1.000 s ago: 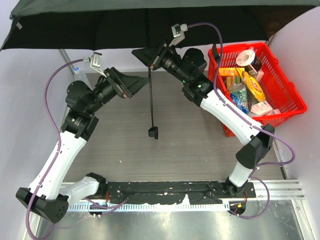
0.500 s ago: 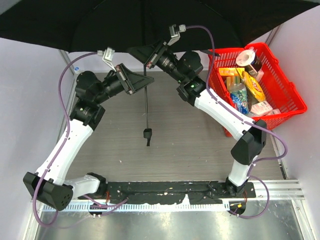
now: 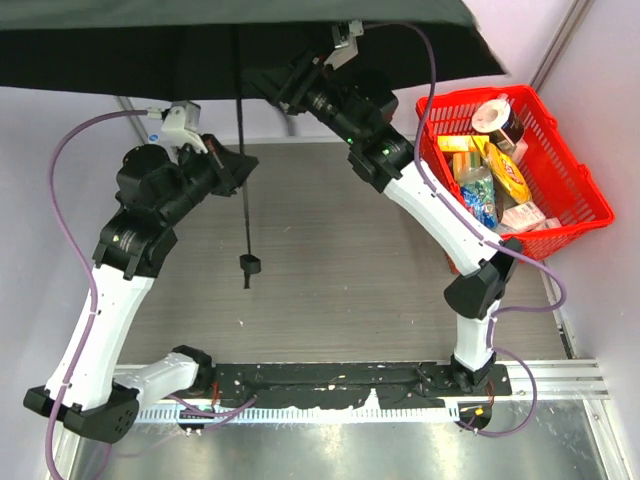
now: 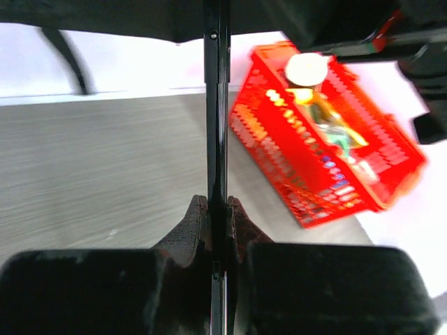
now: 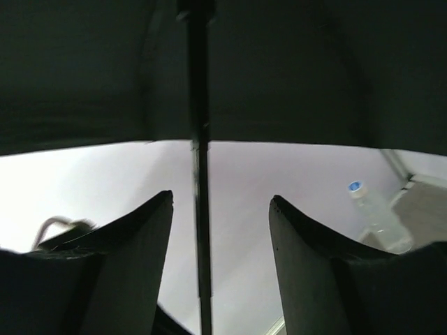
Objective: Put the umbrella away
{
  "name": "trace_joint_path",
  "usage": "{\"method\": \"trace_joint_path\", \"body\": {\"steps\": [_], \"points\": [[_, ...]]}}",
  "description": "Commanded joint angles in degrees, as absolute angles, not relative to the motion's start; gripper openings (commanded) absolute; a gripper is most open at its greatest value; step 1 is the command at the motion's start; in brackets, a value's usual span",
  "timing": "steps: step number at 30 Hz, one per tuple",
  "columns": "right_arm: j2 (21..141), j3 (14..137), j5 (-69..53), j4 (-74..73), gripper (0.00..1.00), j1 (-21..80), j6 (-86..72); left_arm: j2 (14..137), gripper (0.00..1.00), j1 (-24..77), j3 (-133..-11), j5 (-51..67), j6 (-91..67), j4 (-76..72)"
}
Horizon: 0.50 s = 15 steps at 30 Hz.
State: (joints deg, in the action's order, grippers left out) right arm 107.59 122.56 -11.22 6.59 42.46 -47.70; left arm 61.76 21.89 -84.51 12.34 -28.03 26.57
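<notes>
While the left gripper (image 4: 215, 204) pinched the open umbrella's (image 3: 150, 50) shaft (image 4: 216, 105), apparently to bear it alone, the right gripper (image 5: 221, 197) stood spread either side of that shaft, the canopy (image 3: 400, 40) spanning the table's (image 3: 350, 280) far edge.

- Table (image 3: 350, 270): a grey top with wood grain (the grain runs left to right), bare across its middle.
- Red plastic basket (image 3: 575, 165): stands at the far right corner, set at a slant to the table's edges, its near corner jutting past the right edge.
- Clear bottle with a blue cap (image 5: 374, 216): at the far left corner; whether it lies on the top or just off it is unclear.
- Black mounting plate (image 3: 330, 378): flat along the near edge.
</notes>
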Motion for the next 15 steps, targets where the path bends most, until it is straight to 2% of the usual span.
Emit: {"method": "trace_joint_path", "body": {"steps": [1,6,15], "points": [[113.2,131.1,-0.2,-5.0,0.62,45.7,-37.9,59.2,0.0,21.5,-87.6,0.5,-17.6,28.6],[118.3,139.9,4.2,-8.8,0.63,49.2,-33.3,60.1,0.0,21.5,-89.0,-3.1,-16.2,31.6],[118.5,137.6,5.1,-6.1,0.63,50.5,-32.9,61.2,0.0,21.6,-88.8,-1.0,-17.1,32.2]]}}
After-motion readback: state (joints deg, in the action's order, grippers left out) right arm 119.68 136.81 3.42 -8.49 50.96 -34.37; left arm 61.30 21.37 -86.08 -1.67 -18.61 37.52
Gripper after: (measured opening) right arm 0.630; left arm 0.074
